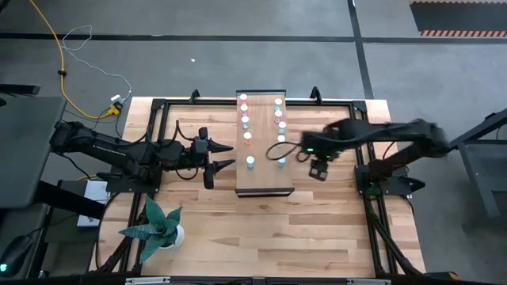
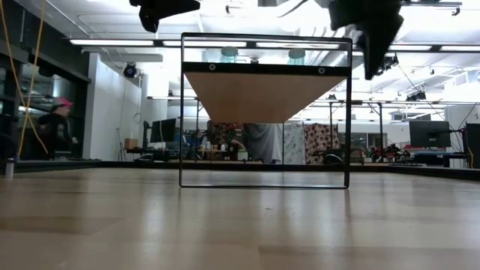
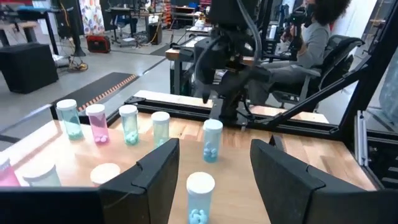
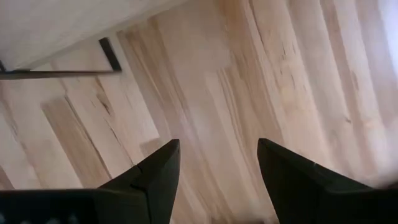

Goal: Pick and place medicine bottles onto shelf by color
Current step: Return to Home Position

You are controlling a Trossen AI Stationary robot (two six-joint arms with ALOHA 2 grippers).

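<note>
Hovering just off the right edge of the shelf [image 1: 265, 180], my right end effector [image 1: 318, 169] hangs released over bare counter [image 1: 238, 229], fingers apart with nothing between them. My left end effector [image 1: 225, 156] sits on the opposite side, just beside the shelf's left edge, also spread wide and empty, pointing across the board. The medicine bottles [image 1: 247, 136] stand upright on the shelf in two rows along its length; a blue bottle [image 1: 250, 161] ends the left row and a second blue bottle [image 1: 281, 161] ends the right row, nearest both end effectors. A potted plant [image 1: 154, 226] stands on the counter, well apart from the shelf
</note>
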